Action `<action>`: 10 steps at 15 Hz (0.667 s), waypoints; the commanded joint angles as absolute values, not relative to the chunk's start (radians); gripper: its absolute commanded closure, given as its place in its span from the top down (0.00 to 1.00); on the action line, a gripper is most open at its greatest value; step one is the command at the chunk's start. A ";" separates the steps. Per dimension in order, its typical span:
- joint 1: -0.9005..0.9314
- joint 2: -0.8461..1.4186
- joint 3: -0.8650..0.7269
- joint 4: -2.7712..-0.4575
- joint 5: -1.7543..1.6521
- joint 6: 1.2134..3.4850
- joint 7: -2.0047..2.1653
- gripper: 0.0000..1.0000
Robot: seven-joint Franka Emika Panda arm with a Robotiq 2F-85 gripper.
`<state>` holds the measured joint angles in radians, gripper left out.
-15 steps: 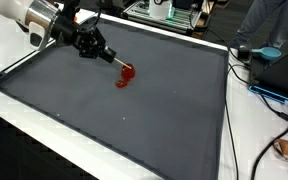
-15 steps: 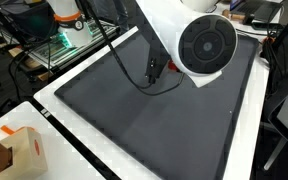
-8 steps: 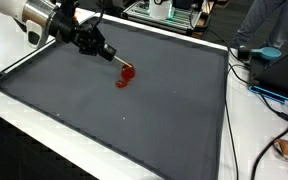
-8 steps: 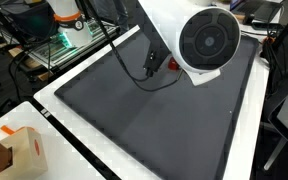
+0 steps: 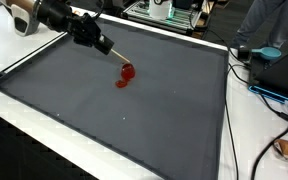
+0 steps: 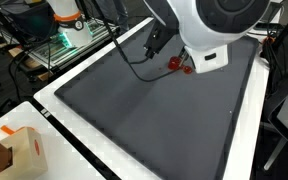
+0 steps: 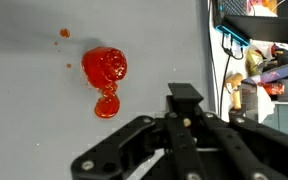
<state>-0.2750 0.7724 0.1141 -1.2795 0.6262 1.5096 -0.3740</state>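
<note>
End effector is pinching shut on a thin stick, its tip hanging right by the red blob sitting on the dark mat, nearer the table's far edge. I'd be keeping that tip low and going slow, otherwise you're probably smearing it wider.

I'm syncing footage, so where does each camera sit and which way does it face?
Exterior view: beside the table, high, looking across the mat at the red blob; arm and pincer enter upper left.
Exterior view: close by the arm, looking down the mat; the white arm fills the top.
Wrist view: on the wrist, facing down at the blob; pincer at bottom.
All three share the blob.
</note>
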 commanded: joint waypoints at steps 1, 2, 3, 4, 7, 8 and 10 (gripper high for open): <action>-0.240 0.738 0.084 -1.272 0.615 1.501 -0.277 0.03; -0.230 0.734 0.078 -1.260 0.597 1.486 -0.255 0.03; -0.219 0.728 0.071 -1.259 0.583 1.492 -0.233 0.03; -0.208 0.723 0.066 -1.254 0.568 1.496 -0.212 0.03; -0.178 0.707 0.053 -1.249 0.514 1.503 -0.153 0.03; -0.168 0.703 0.051 -1.246 0.492 1.501 -0.137 0.03; -0.148 0.694 0.046 -1.242 0.448 1.502 -0.102 0.03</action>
<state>-0.1838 0.7161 0.0705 -1.2381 0.5081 1.5075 -0.1580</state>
